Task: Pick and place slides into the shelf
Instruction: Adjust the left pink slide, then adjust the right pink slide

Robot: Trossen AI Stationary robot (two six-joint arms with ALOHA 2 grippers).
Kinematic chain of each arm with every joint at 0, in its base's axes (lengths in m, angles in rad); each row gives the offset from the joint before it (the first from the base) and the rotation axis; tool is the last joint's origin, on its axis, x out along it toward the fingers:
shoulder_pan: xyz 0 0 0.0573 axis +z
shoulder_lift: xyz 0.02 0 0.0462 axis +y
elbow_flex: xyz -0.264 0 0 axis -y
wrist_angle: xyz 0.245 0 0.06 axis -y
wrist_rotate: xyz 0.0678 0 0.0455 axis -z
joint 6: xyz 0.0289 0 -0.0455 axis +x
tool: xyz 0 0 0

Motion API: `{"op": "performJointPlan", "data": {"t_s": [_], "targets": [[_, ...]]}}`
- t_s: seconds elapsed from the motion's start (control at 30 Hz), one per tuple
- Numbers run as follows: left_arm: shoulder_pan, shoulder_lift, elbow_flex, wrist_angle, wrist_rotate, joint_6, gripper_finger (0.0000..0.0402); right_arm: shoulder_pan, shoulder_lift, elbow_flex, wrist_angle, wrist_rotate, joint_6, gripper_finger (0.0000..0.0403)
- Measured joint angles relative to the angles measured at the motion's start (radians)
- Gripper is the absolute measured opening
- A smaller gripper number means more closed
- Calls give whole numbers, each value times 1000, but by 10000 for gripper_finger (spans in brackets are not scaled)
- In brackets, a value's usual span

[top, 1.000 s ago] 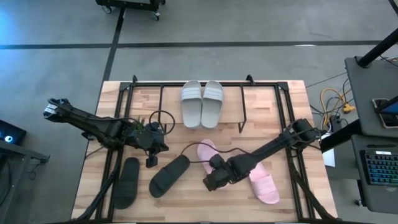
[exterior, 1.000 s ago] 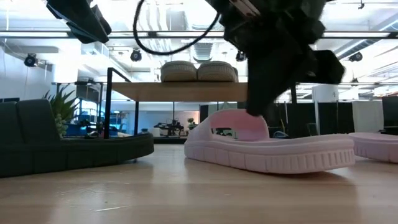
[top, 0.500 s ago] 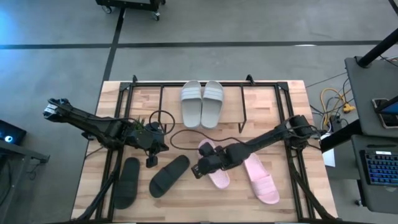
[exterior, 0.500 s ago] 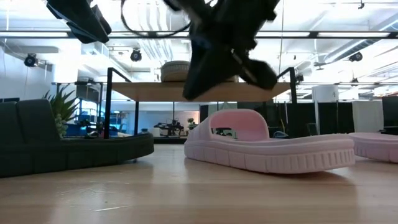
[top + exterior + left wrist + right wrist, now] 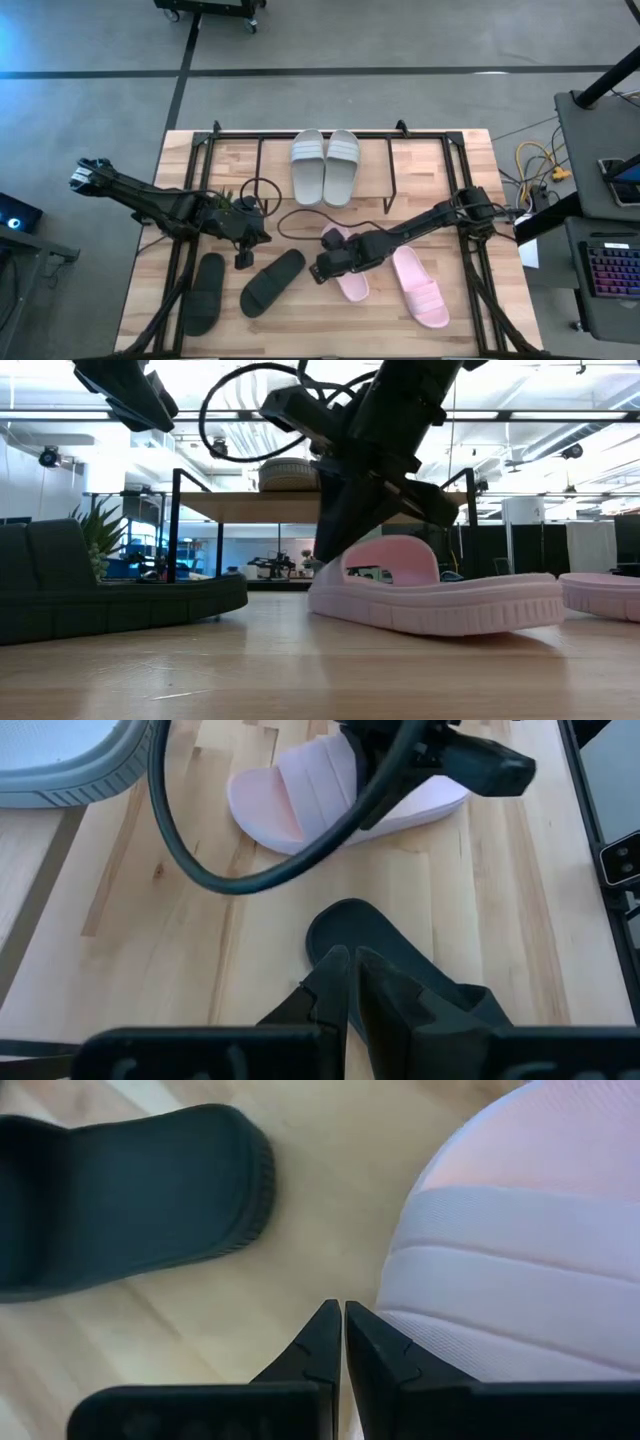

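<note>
Your right tool (image 5: pixel 322 270), fingers pressed together and holding nothing, sits low at the centre of the high view, touching the side of one pink slide (image 5: pixel 345 265). The second pink slide (image 5: pixel 418 290) lies just right of it. Your left tool (image 5: pixel 243 258), also closed and empty, waits left of centre above the two black slides (image 5: pixel 272 281). The two grey-green slides (image 5: pixel 325 166) rest on the shelf (image 5: pixel 385 172) at upper centre of the worktop (image 5: pixel 470 150).
</note>
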Motion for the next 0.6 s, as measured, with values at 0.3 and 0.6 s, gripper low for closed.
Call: {"op": "performJointPlan", "data": {"t_s": [0.3,0.6], "targets": [[0,0,-2,0,0,-1,8,10,-13,-1,-65,151,64,13],[0,0,-1,0,0,-2,8,59,-152,-1,-76,211,-26,13]]}}
